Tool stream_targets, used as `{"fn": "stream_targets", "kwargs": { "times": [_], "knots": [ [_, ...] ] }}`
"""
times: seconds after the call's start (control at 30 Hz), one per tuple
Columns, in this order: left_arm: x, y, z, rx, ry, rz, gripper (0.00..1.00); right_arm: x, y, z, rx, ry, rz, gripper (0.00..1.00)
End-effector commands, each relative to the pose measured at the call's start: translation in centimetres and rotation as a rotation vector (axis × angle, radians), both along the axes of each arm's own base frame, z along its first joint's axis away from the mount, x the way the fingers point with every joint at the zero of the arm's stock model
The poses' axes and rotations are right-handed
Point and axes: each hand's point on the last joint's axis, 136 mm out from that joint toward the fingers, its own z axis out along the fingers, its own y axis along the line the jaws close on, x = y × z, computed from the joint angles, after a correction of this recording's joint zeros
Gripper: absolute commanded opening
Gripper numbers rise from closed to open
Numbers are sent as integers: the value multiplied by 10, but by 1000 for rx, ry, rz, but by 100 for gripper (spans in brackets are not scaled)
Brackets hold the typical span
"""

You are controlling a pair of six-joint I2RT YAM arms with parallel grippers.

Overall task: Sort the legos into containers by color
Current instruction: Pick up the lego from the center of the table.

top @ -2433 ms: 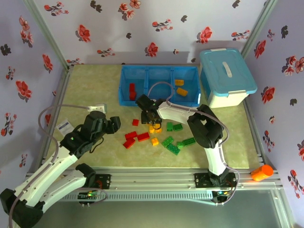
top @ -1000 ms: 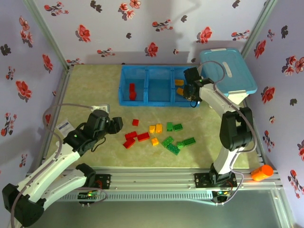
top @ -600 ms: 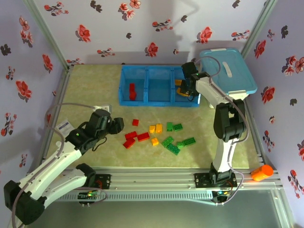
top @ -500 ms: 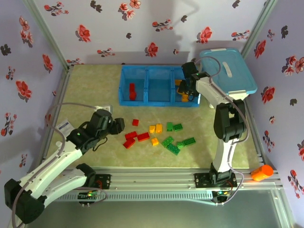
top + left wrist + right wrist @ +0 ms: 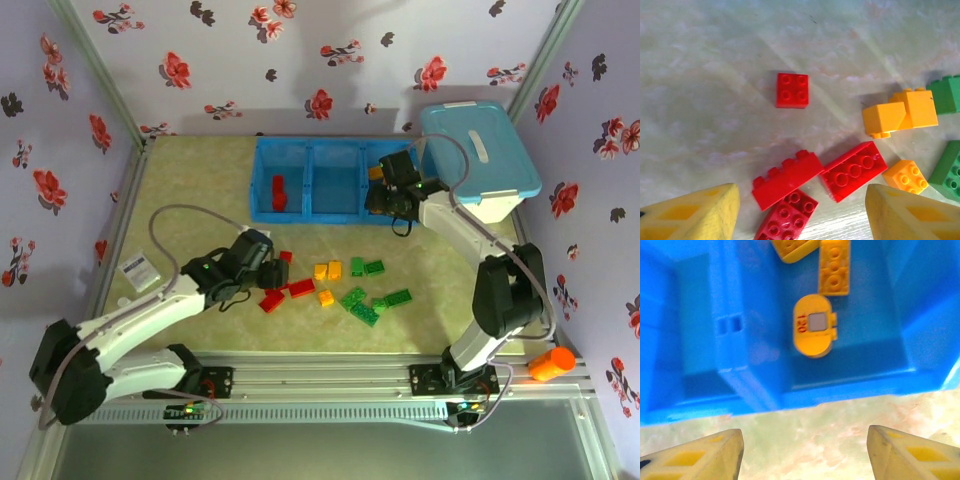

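Loose legos lie mid-table: red bricks (image 5: pixel 272 297), orange-yellow ones (image 5: pixel 327 270) and green ones (image 5: pixel 362 305). My left gripper (image 5: pixel 264 272) hangs open just left of the red cluster. In its wrist view the gripper (image 5: pixel 801 197) has a long red brick (image 5: pixel 786 178) and a second red one (image 5: pixel 787 217) between its yellow fingers (image 5: pixel 690 215). The blue tray (image 5: pixel 335 215) holds a red brick (image 5: pixel 278 190) in its left compartment. My right gripper (image 5: pixel 386 203) is open and empty over the tray's right compartment by its front wall (image 5: pixel 850 390). Orange-yellow pieces (image 5: pixel 813 326) lie in the right compartment.
A taller light-blue lidded tub (image 5: pixel 478 160) stands right of the tray. A white tag (image 5: pixel 137 266) lies at the left of the mat. An orange object (image 5: pixel 550 362) rests outside the frame at the right. Floral walls close in three sides.
My right gripper went from the loose pile up to the tray's right compartment and now sits back at its front wall. My left gripper moved right, close to the red bricks.
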Motion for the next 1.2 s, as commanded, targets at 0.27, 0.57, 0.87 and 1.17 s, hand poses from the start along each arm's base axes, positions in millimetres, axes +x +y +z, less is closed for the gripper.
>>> {"fn": "stream_targets", "kwargs": {
  "times": [0.27,0.57,0.87,1.17],
  "knots": [
    [15,-72,-12,57,6,-190,68,-37,6,-11,108,-20,-8,66],
    [27,-93,-42,153,70,-251,68,-68,-4,-35,143,7,-18,66],
    [35,-106,-67,216,123,-282,62,-86,-15,-43,142,10,-23,66],
    [31,-109,-82,220,163,-281,57,-95,-24,-52,135,22,-39,66]
  ]
}}
